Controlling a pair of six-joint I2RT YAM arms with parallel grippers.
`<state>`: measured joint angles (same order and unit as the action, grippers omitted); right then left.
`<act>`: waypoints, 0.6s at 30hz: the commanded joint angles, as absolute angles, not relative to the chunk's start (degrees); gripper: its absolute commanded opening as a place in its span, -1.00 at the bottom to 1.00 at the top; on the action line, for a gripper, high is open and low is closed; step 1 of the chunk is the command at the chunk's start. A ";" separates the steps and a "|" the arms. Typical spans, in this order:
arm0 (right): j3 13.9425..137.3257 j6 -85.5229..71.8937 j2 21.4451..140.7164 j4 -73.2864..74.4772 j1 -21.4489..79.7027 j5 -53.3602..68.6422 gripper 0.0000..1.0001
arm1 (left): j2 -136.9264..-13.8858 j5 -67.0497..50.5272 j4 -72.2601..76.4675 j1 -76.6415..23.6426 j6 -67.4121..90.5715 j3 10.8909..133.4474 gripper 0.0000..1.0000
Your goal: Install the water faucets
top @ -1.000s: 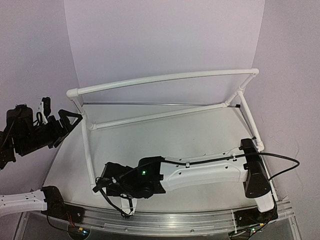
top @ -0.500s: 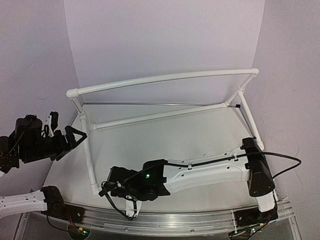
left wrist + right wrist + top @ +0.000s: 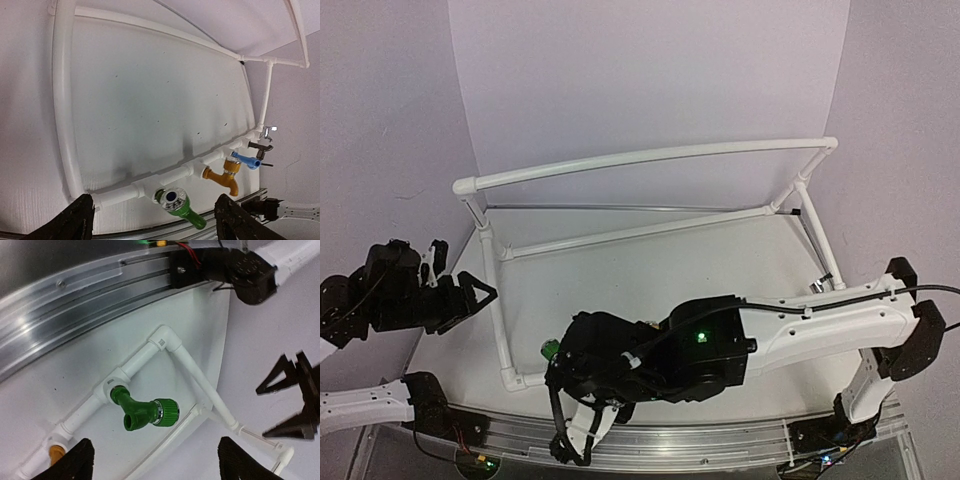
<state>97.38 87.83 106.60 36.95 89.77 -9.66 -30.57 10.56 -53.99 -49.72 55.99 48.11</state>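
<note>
Five water faucets sit in the tees of the near pipe of the white pipe frame [image 3: 62,100]. In the left wrist view they run green [image 3: 181,203], golden-orange [image 3: 225,176], blue [image 3: 246,160], dark grey [image 3: 260,147] and silver [image 3: 268,131]. My left gripper [image 3: 155,225] is open and empty, left of the frame [image 3: 470,293]. My right gripper [image 3: 157,465] is open and empty, hovering over the green faucet [image 3: 146,413] without touching it. In the top view only the green faucet [image 3: 550,350] and the silver faucet [image 3: 817,287] show; my right arm [image 3: 800,325] hides the others.
The frame's tall back rail [image 3: 650,155] spans the rear of the table. A metal rail [image 3: 75,295] runs along the table's near edge. White walls close in the left, back and right. The left gripper's fingers [image 3: 290,400] show in the right wrist view.
My right arm has risen and drawn back from the near pipe, uncovering the green faucet. My left gripper has moved down toward the near left side of the frame.
</note>
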 commanded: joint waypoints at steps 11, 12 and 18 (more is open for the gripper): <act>99.47 24.65 103.82 35.03 75.42 -1.12 -0.68 | -31.87 -1.24 -53.40 -49.83 61.61 38.13 -0.48; 99.38 25.00 104.36 35.22 74.75 0.90 -0.73 | -32.33 -2.34 -51.59 -49.83 61.87 36.85 -0.53; 101.70 30.69 108.77 40.41 70.24 12.76 -1.00 | -38.13 -6.54 -42.46 -49.88 62.06 32.92 -0.75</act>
<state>98.80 30.55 106.12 36.61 71.59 2.09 -34.69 -2.08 -51.52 -49.71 61.45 34.47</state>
